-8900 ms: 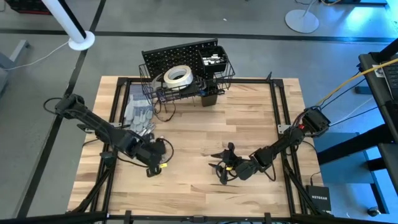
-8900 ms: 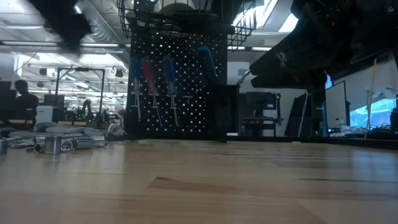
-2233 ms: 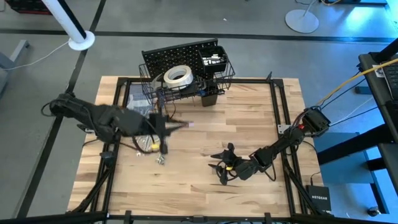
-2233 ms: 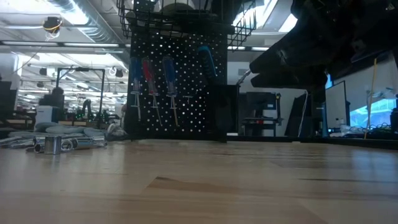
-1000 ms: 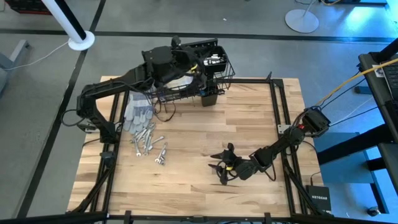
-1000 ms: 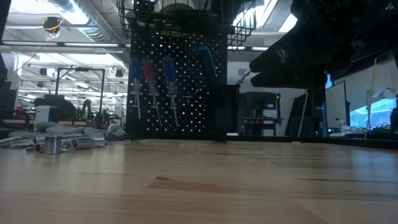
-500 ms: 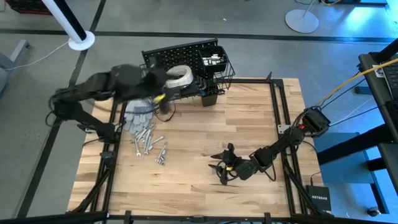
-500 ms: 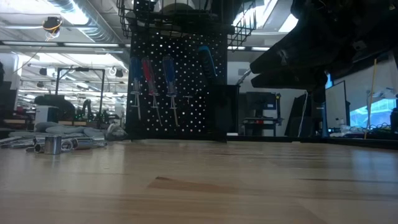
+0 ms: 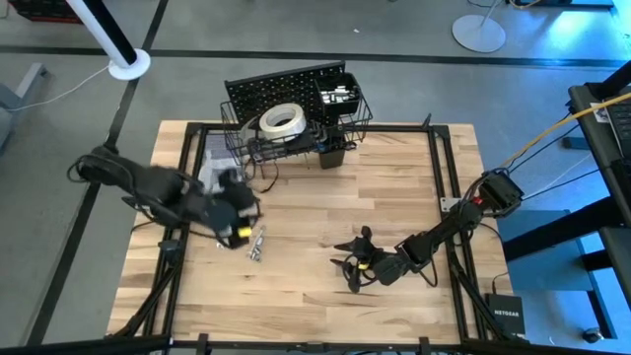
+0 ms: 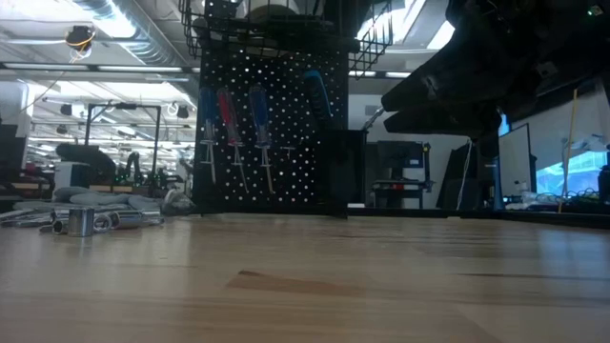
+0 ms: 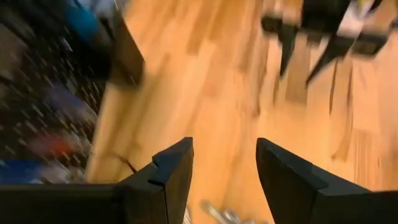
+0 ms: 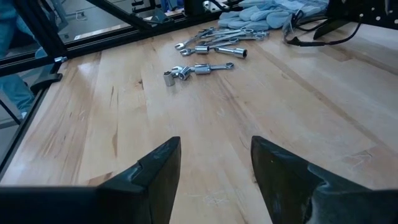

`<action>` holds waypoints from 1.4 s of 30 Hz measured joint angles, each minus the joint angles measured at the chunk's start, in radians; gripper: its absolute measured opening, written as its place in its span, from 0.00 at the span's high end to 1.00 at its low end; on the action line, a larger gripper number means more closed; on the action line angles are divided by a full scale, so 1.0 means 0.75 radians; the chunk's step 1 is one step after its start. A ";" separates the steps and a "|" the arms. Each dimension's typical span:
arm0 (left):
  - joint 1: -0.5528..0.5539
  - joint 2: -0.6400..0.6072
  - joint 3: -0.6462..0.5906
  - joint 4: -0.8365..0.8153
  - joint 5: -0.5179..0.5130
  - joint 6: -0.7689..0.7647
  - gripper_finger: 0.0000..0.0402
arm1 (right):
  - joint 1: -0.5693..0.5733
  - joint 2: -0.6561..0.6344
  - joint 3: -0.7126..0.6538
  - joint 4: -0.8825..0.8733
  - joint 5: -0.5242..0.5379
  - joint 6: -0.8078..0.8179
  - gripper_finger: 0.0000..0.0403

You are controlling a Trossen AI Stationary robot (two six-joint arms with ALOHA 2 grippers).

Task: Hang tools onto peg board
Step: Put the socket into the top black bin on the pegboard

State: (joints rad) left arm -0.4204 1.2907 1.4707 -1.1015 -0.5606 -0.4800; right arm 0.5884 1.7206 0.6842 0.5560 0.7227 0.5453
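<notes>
High view: white tape roll [image 9: 281,120] in the peg board's [image 9: 286,87] wire basket [image 9: 340,123] | low view alone: four screwdrivers [image 10: 231,124] hung, one red, three blue | silver wrenches [image 12: 208,48] on wooden worktop [image 9: 325,212], count unclear | my left gripper [image 9: 237,225] above them, jaws released, empty | my right gripper [image 9: 360,266] low, jaws apart, empty

Looking past the right gripper [image 12: 214,180], its two dark fingers [image 12: 158,174] standing apart with nothing between them, across the pale wooden table [image 12: 261,124]. Showing a cluster of silver metal wrenches [image 12: 208,53] lying toward the far edge, with grey fabric gloves [image 12: 264,12] lying just beyond, near the black frame rail [image 12: 93,40].
</notes>
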 joint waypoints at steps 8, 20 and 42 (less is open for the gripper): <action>-0.025 0.013 -0.399 0.154 0.190 -0.392 0.58 | 0.000 0.000 0.000 -0.001 -0.001 0.000 0.51; -0.026 0.201 -0.752 0.479 0.432 -0.711 0.59 | 0.000 0.000 0.000 0.001 -0.001 0.000 0.51; -0.087 0.547 -0.746 0.650 0.541 -0.510 0.59 | 0.000 0.000 0.000 -0.006 -0.011 0.003 0.51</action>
State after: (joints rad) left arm -0.4854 1.7012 0.9112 -0.6140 -0.1545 -0.8628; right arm 0.5885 1.7206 0.6842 0.5518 0.7145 0.5476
